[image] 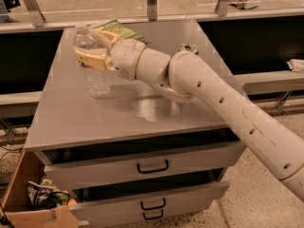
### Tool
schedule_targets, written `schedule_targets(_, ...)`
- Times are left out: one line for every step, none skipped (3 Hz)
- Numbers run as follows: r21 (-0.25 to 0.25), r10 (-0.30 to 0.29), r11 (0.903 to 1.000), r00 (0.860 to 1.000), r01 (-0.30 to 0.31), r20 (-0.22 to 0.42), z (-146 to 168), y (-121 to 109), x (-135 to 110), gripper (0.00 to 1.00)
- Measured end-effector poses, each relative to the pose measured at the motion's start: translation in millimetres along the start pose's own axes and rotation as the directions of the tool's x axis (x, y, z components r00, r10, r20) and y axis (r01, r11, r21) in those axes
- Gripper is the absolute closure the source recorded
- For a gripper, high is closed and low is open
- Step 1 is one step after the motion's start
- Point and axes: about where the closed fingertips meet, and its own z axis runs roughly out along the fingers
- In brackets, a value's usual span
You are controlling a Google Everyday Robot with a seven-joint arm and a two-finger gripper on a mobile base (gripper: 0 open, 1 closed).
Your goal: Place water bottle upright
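The water bottle (94, 75) is a clear ribbed plastic bottle with a white cap. It stands upright on the left part of the grey metal cabinet top (142, 110), its base on or very near the surface. My gripper (90, 51) reaches in from the right, and its pale yellow fingers (89, 60) are closed around the bottle's upper part, just below the cap. The white arm stretches back to the lower right.
A green packet (119, 31) lies at the back of the cabinet top, behind my wrist. A small round can top (188, 48) shows behind the arm. Two drawers (152, 166) sit slightly open below. A cardboard box (33, 198) with clutter stands at the lower left.
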Motion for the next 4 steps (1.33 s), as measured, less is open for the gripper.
schedule_targets(-0.001,0.003,1.0000,1.000,-0.003,-0.002,-4.0,2.7,2.8,0.77)
schedule_targets(0.005,0.013,0.9999,1.000,-0.013,-0.004,-8.8,5.4,7.3,0.54)
schedule_targets(0.005,0.013,0.9999,1.000,-0.013,-0.004,-8.8,5.4,6.9,0.29)
schedule_targets(0.005,0.013,0.9999,1.000,-0.013,-0.004,-8.8,5.3,6.8,0.07)
